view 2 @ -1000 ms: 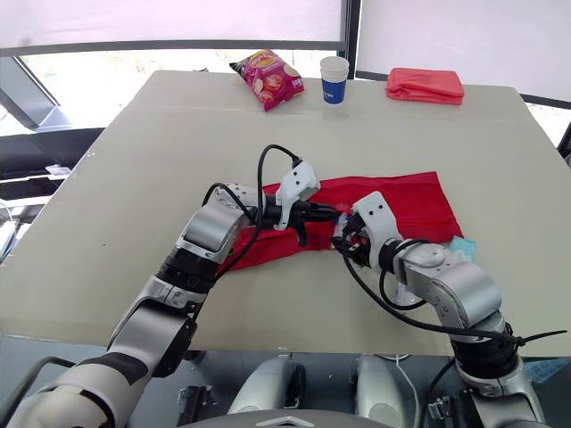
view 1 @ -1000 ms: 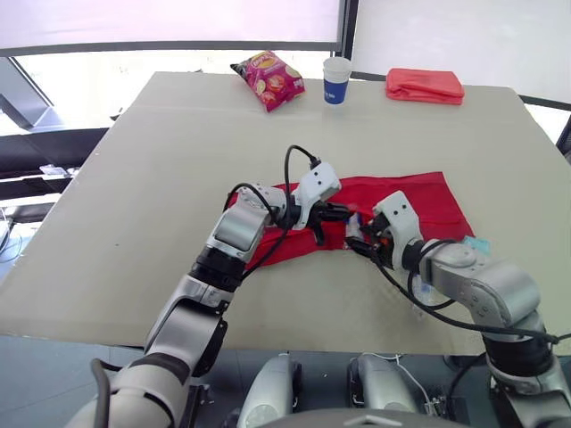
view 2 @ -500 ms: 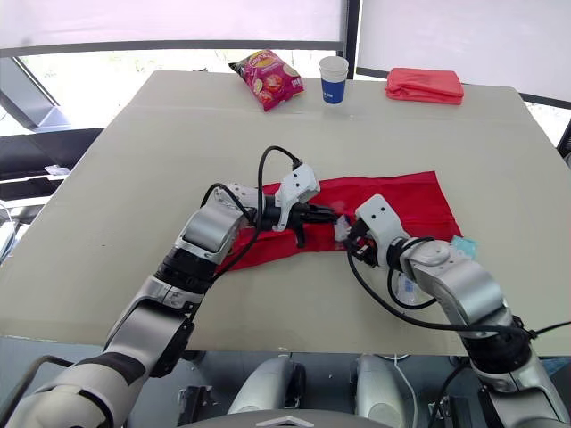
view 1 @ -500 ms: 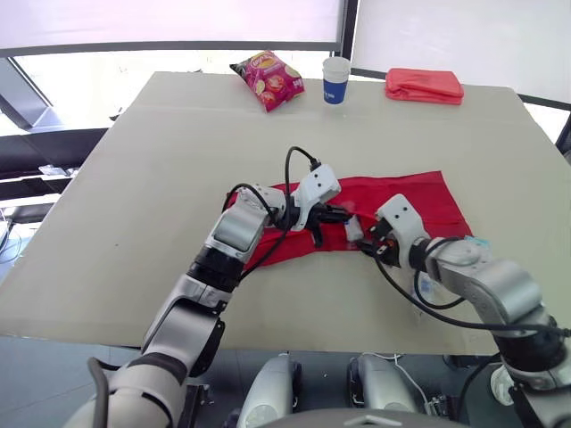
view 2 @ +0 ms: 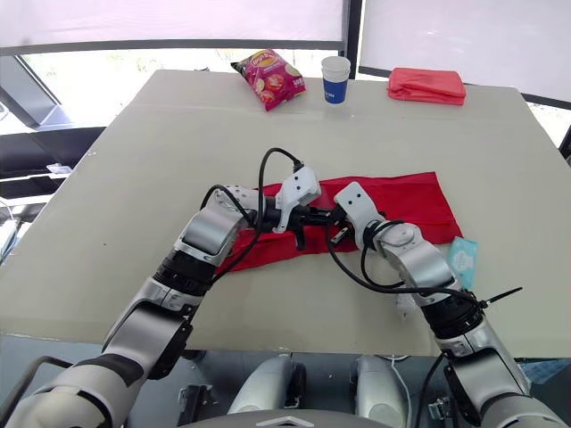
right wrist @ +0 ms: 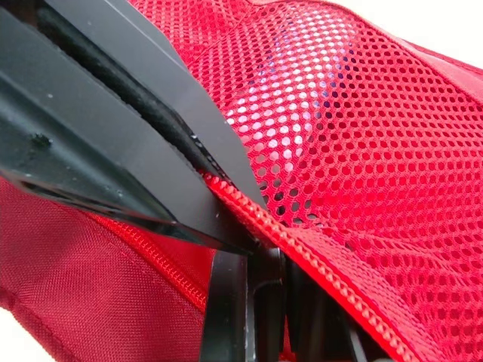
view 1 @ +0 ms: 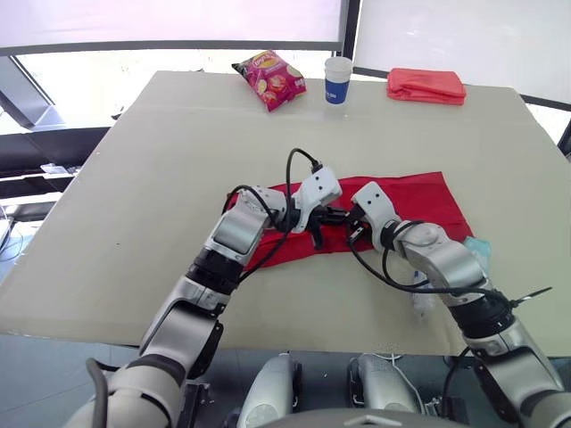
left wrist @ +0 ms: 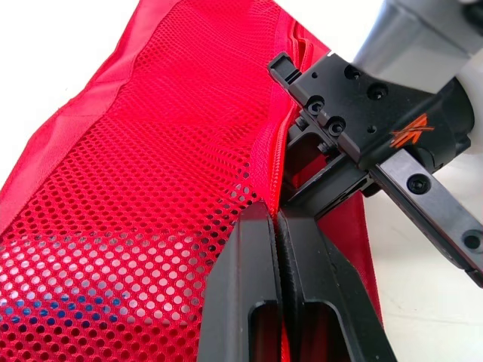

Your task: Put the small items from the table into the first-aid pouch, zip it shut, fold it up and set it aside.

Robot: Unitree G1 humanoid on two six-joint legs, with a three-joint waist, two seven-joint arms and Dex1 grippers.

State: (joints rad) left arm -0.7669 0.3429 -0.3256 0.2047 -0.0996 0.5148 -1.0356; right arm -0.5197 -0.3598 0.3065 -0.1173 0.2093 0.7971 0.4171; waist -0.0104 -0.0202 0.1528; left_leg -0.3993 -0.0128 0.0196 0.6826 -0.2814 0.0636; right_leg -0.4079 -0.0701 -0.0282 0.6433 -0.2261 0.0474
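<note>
The first-aid pouch [view 1: 419,201] is spread flat and open on the table [view 1: 161,178], slightly right of the middle, with its red mesh panel [left wrist: 166,188] turned upward. Its zipper [right wrist: 324,264] is seen running along the edge of the mesh. The middle of the pouch is met by both grippers, which are brought tip to tip there. The left gripper [left wrist: 275,219] is pressed closed, and the edge of the mesh by the zipper line is pinched between its fingers. The right gripper [right wrist: 260,264] is drawn narrow against the same zipper line, just beside the left one, and its shut, empty fingers reach under the mesh edge into the pouch's opening. A light blue packet [view 2: 462,256] is laid on the table to the near right of the pouch, apart from it. Along the far edge a snack bag [view 1: 269,78], a paper cup [view 1: 337,79] and a folded red bundle [view 1: 426,85] are lined up, well apart from the pouch.
</note>
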